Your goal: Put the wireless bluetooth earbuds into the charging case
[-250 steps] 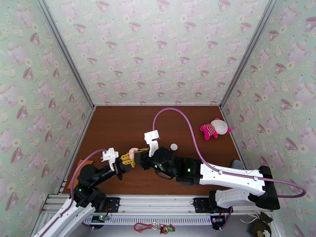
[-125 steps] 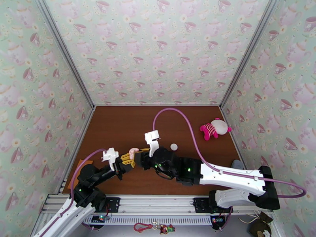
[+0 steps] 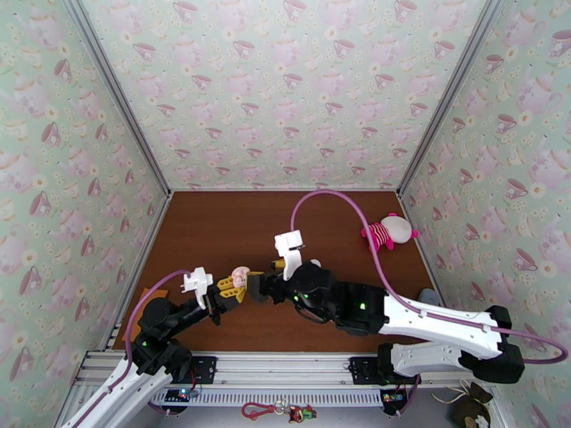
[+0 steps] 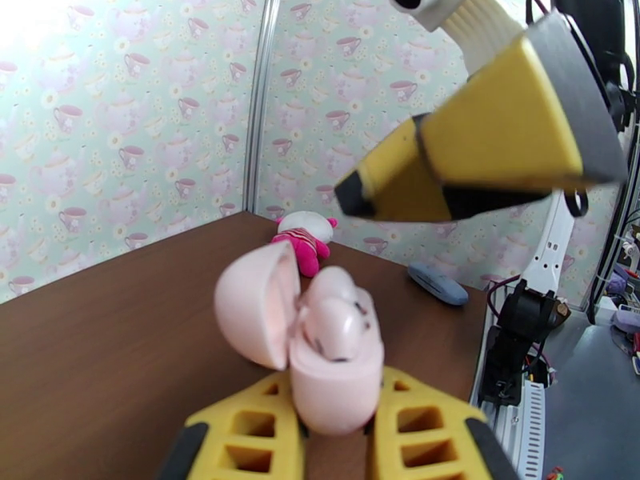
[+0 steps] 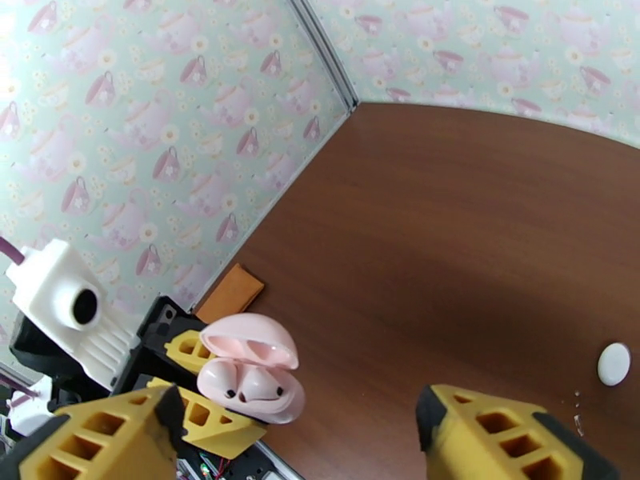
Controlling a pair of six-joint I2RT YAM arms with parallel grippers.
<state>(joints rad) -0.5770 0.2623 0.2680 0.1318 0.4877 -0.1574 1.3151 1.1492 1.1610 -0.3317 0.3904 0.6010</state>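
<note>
I have the case (image 4: 332, 354) between my left fingers (image 4: 240, 430), over the counter (image 3: 214, 230), with the right fingers (image 5: 504, 438) just right of it; plush (image 3: 387, 231) far right, pad (image 5: 232, 291) near left edge.

Right fingers (image 5: 512, 438) now wide apart, slightly farther from pink case (image 5: 252, 378)

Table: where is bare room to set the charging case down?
The widest bare patch is the table's far left part, between the back wall, the left wall and the charging case. Crowded: the near middle, where the left tool holds that case beside the open right tool, and the right side, with the cable and plush toy.
</note>
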